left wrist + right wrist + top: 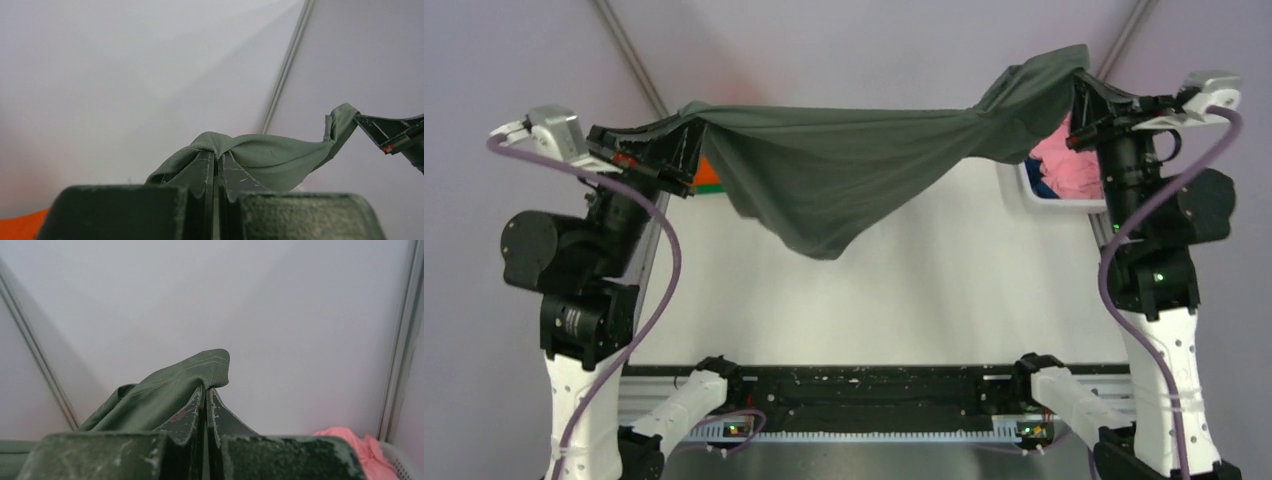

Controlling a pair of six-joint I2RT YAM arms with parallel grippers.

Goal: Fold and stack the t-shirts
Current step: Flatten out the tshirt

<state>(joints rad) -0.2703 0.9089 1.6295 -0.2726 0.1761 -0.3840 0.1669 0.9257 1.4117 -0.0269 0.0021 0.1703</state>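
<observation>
A dark grey-green t-shirt (844, 175) hangs stretched in the air between my two grippers, sagging to a point above the table's middle. My left gripper (686, 142) is shut on its left edge; in the left wrist view the cloth (260, 155) bunches over the closed tips (218, 154). My right gripper (1079, 95) is shut on its right edge; in the right wrist view the hem (190, 375) folds over the closed tips (206, 389). An orange t-shirt (709, 172) peeks out behind the left gripper. A pink t-shirt (1056, 155) and a blue one (1046, 188) lie in the basket.
A white plastic basket (1064, 203) stands at the table's right back, beside the right arm. Metal frame poles (629, 50) run up at the back left and back right. The white table (944, 290) lies under the hanging shirt.
</observation>
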